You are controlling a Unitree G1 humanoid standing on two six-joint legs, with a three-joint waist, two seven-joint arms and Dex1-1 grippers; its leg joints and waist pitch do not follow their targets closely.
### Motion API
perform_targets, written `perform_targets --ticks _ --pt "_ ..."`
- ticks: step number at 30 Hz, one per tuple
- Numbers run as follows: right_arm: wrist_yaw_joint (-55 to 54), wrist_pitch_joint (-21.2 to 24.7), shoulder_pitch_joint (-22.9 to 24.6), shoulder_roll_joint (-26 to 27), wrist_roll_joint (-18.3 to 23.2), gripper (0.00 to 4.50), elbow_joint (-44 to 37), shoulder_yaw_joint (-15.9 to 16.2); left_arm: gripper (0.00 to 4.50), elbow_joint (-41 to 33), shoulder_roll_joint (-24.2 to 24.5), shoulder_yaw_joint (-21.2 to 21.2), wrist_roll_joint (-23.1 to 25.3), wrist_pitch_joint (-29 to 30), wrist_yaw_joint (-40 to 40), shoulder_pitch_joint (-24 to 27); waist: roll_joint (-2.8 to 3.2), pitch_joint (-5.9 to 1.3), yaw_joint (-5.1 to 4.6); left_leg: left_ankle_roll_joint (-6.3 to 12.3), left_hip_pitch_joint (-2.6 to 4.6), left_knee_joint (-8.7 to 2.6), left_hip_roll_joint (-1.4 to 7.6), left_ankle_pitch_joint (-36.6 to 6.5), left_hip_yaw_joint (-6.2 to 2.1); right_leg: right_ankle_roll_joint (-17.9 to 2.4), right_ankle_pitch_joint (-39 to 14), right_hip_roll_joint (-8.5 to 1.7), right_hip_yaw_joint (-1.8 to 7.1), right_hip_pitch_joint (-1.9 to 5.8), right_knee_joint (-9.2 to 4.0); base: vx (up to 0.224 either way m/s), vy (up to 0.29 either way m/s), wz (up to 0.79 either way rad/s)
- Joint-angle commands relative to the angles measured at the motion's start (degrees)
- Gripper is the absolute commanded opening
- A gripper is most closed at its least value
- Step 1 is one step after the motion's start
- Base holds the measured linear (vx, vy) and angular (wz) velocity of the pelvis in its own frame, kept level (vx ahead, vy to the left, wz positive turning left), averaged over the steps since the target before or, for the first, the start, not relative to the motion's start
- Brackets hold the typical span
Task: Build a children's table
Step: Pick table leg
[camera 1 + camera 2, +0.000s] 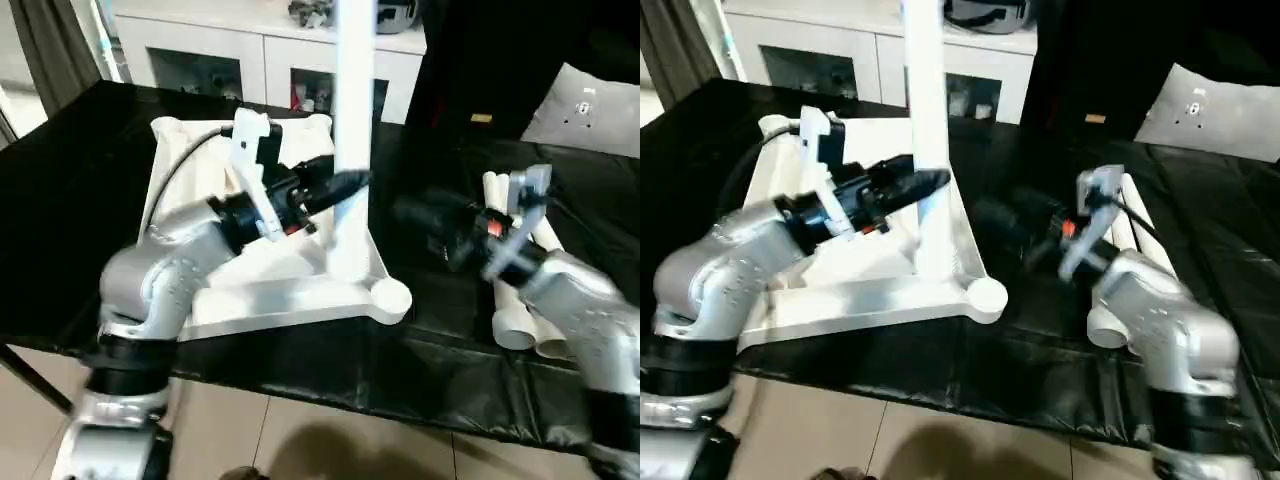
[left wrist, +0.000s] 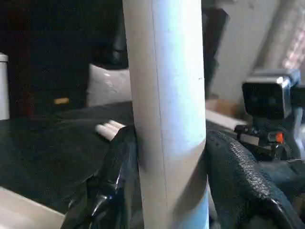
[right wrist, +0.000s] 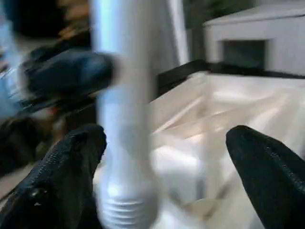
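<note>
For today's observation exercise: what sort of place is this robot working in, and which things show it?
Probably an indoor room set up as a test workspace: a table under black sheeting, white glass-door cabinets behind it, and tiled floor below.

Head pair: high, facing forward and down over both forearms onto the black table [image 1: 60, 180], set slightly apart, sharing the upturned table top [image 1: 290, 300] and upright leg [image 1: 352, 120].
Left wrist: very near, looking along its fingers [image 2: 238, 176] at that leg.
Right wrist: near, apparently facing the leg's threaded foot [image 3: 126, 210]; blurred.
</note>
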Motion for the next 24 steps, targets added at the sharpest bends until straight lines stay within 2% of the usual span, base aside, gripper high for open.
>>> perform_targets --ticks 1,2,3,7,10,11,13,14,15,17,24 --pt "1.6 0.8 -1.0 -1.0 0.4 4.50 -1.1 0.8 1.88 -1.4 0.9 -2.3 1.4 -2.7 -3.1 -1.8 -0.15 -3.78 0.23 1.91 1.09 -3.53 4.84 -4.7 -1.93 -7.9 -6.1 -7.91 3.99 1.88 -4.93 0.000 0.000 0.00" --pt "1.7 1.0 -1.2 -1.1 0.4 4.50 -1.0 0.9 1.88 -1.4 1.1 -2.7 1.7 -3.2 -3.6 -2.0 0.28 -3.80 0.26 1.60 1.09 -3.48 4.81 -4.9 -1.92 -8.1 -6.3 -7.96 4.00 1.89 -4.86 0.000 0.000 0.00" --pt "4.4 1.7 -2.0 -2.7 0.1 4.50 -0.9 2.7 1.88 -1.4 1.0 -3.7 2.9 -5.3 -4.3 -2.4 -0.07 -3.84 0.27 1.44 1.09 -3.48 4.89 -5.1 -1.96 -8.3 -6.5 -7.92 3.94 2.03 -4.92 0.000 0.000 0.00" --pt "7.7 2.2 -2.8 -4.5 -0.5 4.50 -0.9 4.9 1.88 -1.8 0.7 -4.2 2.4 -5.3 -5.2 -2.9 -0.22 -3.94 0.41 1.66 0.95 -3.33 4.87 -4.3 -1.89 -8.6 -5.3 -7.99 3.94 2.09 -4.68 0.000 0.000 0.00" --pt "8.5 1.8 -3.7 -4.9 -1.3 4.50 0.1 6.2 1.88 -2.4 1.2 -4.9 2.2 -5.4 -6.3 -2.9 -0.56 -3.98 0.50 2.16 0.92 -3.27 4.81 -3.5 -1.82 -8.8 -4.6 -7.94 3.91 2.03 -4.59 0.000 0.000 0.00" --pt "8.6 1.8 -3.9 -4.9 -1.4 4.50 0.4 6.4 1.88 -2.4 1.3 -5.1 2.3 -5.5 -6.5 -2.9 -0.42 -3.99 0.52 2.16 0.93 -3.30 4.83 -3.5 -1.89 -8.9 -4.7 -7.94 3.84 2.00 -4.52 0.000 0.000 0.00" --pt "8.7 1.7 -4.9 -4.5 -1.6 4.50 1.4 7.0 1.88 -3.2 1.8 -6.0 2.1 -5.6 -7.9 -2.6 -0.58 -4.02 0.46 2.11 0.98 -3.32 4.89 -3.4 -1.85 -9.1 -4.8 -7.94 3.84 1.96 -4.47 0.000 0.000 0.00" --pt "8.9 1.8 -5.2 -4.4 -1.5 4.22 1.6 7.2 1.88 -3.4 2.0 -6.3 2.2 -5.8 -8.2 -2.5 -0.52 -3.92 0.47 2.08 1.00 -3.36 4.92 -3.5 -1.86 -9.1 -5.0 -7.94 3.84 1.88 -4.47 0.000 0.000 0.00" --pt "9.1 1.9 -5.4 -4.4 -1.5 4.15 1.7 7.4 1.88 -3.6 2.1 -6.6 2.4 -6.0 -8.5 -2.5 -0.45 -3.96 0.51 2.06 1.00 -3.32 4.96 -3.6 -1.87 -9.2 -4.9 -8.02 3.87 1.93 -4.46 0.000 0.000 0.00" --pt "9.6 1.7 -6.0 -4.1 -1.9 4.15 2.2 7.9 1.88 -3.8 2.3 -7.2 2.7 -6.2 -9.0 -2.4 -0.65 -3.94 0.47 2.04 0.95 -3.35 4.95 -3.6 -1.83 -9.2 -4.8 -8.00 3.88 1.97 -4.46 0.000 0.000 0.00" --pt "9.7 1.1 -6.6 -3.4 -2.6 4.15 3.1 8.8 1.88 -4.6 1.9 -7.8 2.1 -5.6 -9.4 -2.3 -0.53 -3.98 0.53 1.90 0.91 -3.32 4.87 -3.4 -1.82 -9.0 -4.7 -7.96 3.87 1.96 -4.41 0.000 0.000 0.00"
